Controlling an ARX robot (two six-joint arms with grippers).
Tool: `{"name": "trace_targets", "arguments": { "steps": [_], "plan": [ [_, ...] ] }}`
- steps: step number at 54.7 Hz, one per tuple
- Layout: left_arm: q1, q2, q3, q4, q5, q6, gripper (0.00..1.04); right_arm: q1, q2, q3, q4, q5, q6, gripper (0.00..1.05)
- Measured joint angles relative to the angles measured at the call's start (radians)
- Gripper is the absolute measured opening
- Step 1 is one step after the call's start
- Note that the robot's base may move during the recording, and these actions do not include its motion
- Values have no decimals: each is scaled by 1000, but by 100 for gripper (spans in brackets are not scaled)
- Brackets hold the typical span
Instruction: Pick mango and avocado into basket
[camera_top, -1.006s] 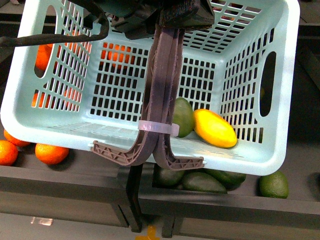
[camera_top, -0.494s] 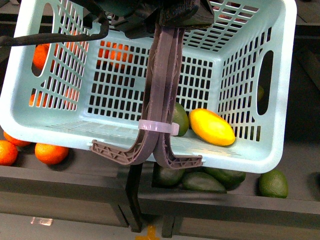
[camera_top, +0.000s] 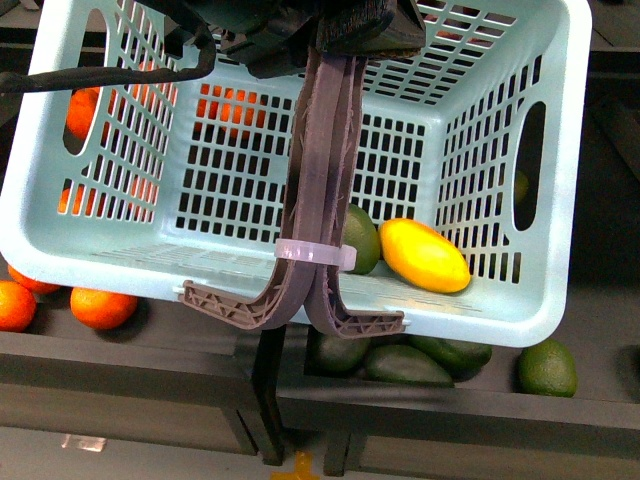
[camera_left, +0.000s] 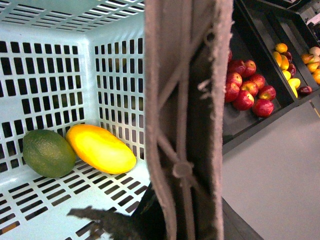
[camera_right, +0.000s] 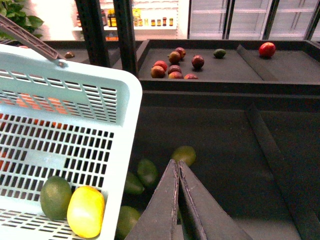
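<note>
The light turquoise basket (camera_top: 60, 250) hangs tilted in front of me. Its brown-grey handles (camera_top: 320, 180), bound with a white tie, run up into my left gripper (camera_top: 350, 30), which is shut on them. The yellow-orange mango (camera_top: 425, 255) and the dark green avocado (camera_top: 362, 238) lie side by side, touching, in the basket's low corner. The left wrist view shows the mango (camera_left: 100, 148) and the avocado (camera_left: 48, 152) on the slotted floor (camera_left: 50, 200). My right gripper (camera_right: 177, 162) is shut on nothing, beside the basket rim (camera_right: 120, 100), above a dark shelf.
Oranges (camera_top: 100, 305) lie on the dark shelf below the basket's left side, and loose avocados (camera_top: 405, 362) below its right. Red apples (camera_left: 247, 90) fill a bin to one side. Green fruits (camera_right: 147, 172) sit under my right gripper. Black shelf posts (camera_right: 125, 35) stand behind.
The basket has swung slightly left and a little up. The mango and avocado inside have shifted a little left with it. The handles stay in my left gripper.
</note>
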Motion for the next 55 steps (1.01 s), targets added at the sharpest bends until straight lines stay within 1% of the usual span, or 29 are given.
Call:
{"name": "trace_targets", "arguments": {
  "steps": [2,7,21,25,40,55],
  "plan": [
    [0,0,0,0,0,0,5,-28,-19,-6,-11,-17,0,2],
    [0,0,0,0,0,0,5,-51,-51,-16,-32,-18,0,2],
    [0,0,0,0,0,0,5,-54,-155,-47,-105,-24,0,2],
    [0,0,0,0,0,0,5,-54,-177,-65,-89,-24,0,2],
    [0,0,0,0,0,0,5,-54,-289,-65,-195,-24,0,2],
    [0,0,0,0,1,0,5,-54,-358,-65,-264,-24,0,2]
  ]
}}
